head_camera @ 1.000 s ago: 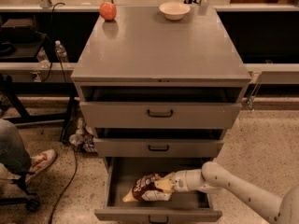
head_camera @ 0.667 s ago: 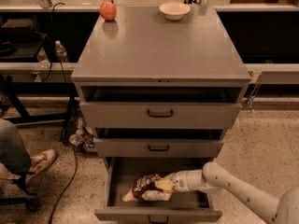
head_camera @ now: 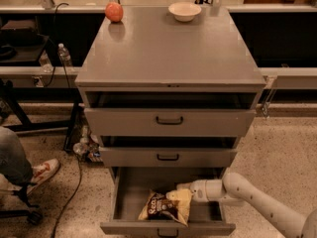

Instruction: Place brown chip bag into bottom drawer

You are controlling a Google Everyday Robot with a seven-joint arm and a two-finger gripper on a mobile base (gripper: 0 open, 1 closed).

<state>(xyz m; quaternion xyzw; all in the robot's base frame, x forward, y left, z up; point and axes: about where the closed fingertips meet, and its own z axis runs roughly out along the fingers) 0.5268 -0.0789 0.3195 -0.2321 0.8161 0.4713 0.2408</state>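
Pincer (head_camera: pixel 184 191), wide open, is resting at the brown chip bag (head_camera: pixel 166 207) in the bottom drawer (head_camera: pixel 131 195). We are judging it light, crinkly; take its far right corner.

From my station, the one arm (head_camera: pixel 270 209) entered the view at the edge between 4 and 5 o'clock and rose toward 10 o'clock as a thick white link. At the elbow (head_camera: pixel 233 182) it bent, and the forearm (head_camera: pixel 212 191) lay almost level, pointing toward 9 o'clock. The gripper (head_camera: pixel 182 187) sat at its tip, low in the view, between 5 and 6 o'clock from centre, facing 9 o'clock.
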